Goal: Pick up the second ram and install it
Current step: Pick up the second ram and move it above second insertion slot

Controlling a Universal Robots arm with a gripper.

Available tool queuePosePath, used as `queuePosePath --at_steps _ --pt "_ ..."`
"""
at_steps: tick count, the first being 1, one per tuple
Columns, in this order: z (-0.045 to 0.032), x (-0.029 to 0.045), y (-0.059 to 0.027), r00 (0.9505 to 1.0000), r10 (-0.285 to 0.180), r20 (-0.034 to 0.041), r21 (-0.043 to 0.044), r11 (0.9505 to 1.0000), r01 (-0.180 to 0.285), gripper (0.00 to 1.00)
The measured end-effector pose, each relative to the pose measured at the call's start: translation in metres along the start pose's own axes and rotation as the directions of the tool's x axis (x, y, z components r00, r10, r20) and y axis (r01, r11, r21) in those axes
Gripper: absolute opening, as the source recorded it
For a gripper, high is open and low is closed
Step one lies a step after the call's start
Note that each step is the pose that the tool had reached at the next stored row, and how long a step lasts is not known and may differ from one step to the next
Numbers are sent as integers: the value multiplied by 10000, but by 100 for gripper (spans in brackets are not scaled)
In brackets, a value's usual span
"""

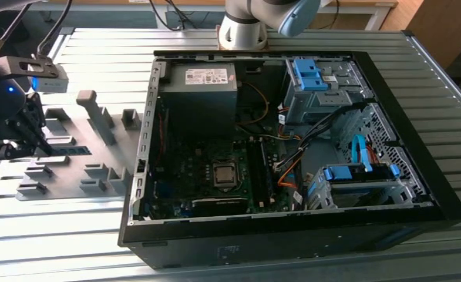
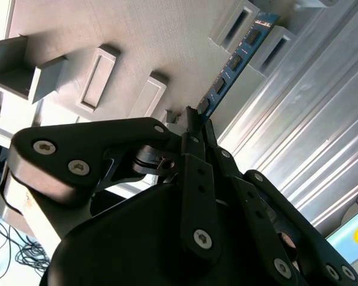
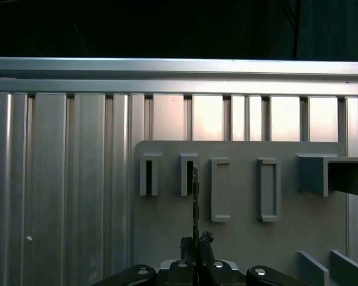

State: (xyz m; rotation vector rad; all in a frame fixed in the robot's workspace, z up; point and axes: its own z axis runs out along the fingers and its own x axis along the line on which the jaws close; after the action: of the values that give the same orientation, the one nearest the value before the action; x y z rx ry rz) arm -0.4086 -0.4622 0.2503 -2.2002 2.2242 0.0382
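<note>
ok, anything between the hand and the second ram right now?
Nothing. In the second wrist view the hand is closed on the near end of the second ram, which is held above the grey holder; no gap shows.

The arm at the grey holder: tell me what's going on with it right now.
The arm's gripper is down at the grey holder plate, which lies to the exterior view's left of the open computer case. It appears shut on one end of the second ram, the blue strip held on edge above the holder's blocks. The ram is already lifted out of the holder.
</note>
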Motion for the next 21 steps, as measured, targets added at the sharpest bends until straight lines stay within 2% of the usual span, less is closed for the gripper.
queuePosePath --at_steps 21 --pt "-82 -2 1 10000 0 -1 -1 10000 0 14"
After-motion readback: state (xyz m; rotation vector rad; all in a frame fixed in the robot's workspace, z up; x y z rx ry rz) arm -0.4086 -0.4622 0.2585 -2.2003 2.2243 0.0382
